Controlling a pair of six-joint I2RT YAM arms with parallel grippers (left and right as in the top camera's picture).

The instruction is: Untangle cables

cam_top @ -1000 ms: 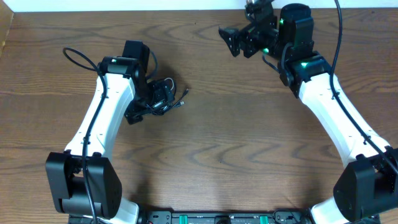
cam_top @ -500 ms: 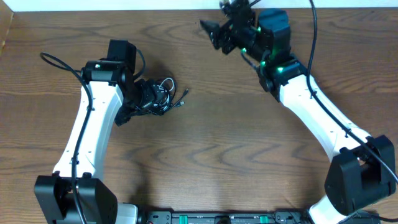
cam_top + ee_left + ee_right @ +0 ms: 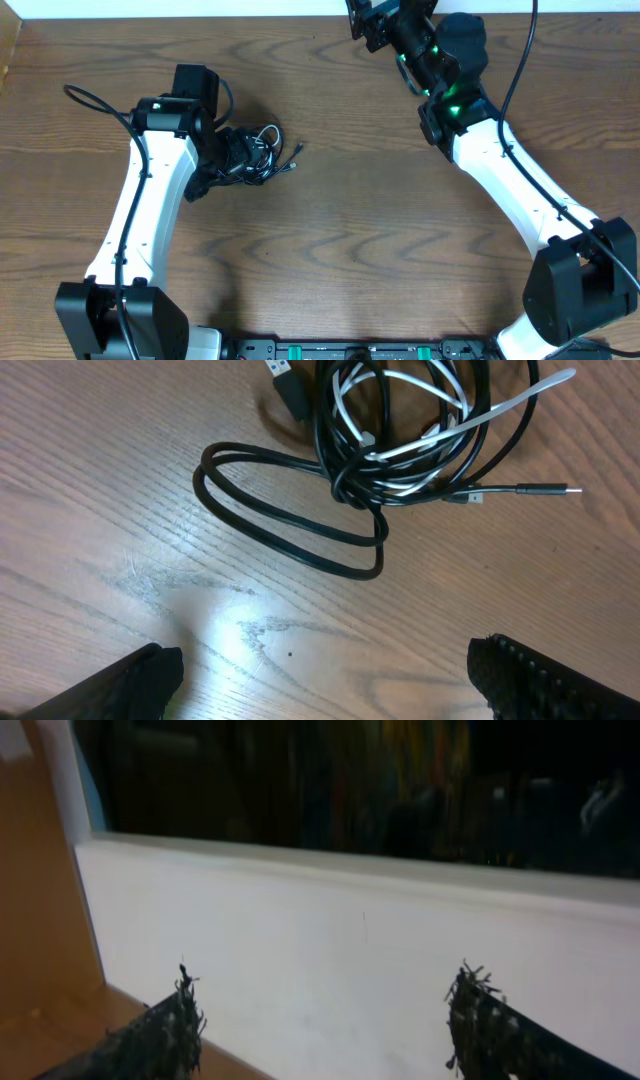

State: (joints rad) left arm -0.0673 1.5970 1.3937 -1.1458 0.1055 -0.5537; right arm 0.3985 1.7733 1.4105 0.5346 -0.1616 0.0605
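The cables (image 3: 258, 152) lie in one tangled bundle on the wooden table, left of centre. In the left wrist view, black loops (image 3: 300, 510) wrap around a white cable (image 3: 440, 435), and a thin plug end (image 3: 545, 490) sticks out to the right. My left gripper (image 3: 212, 168) is open right beside the bundle, its fingers spread wide over bare wood (image 3: 320, 680) with nothing between them. My right gripper (image 3: 368, 22) is raised at the table's far edge. It is open and empty (image 3: 325, 995), facing a white wall.
A thick black robot wire (image 3: 95, 98) loops out to the left of the left arm. Both arm bases (image 3: 360, 350) sit at the near edge. The table's back edge meets a white wall (image 3: 360, 930).
The right gripper has swung up and right toward the back edge and turned to face the wall. The left arm shifted slightly left early on, then held still. The cables have not moved.
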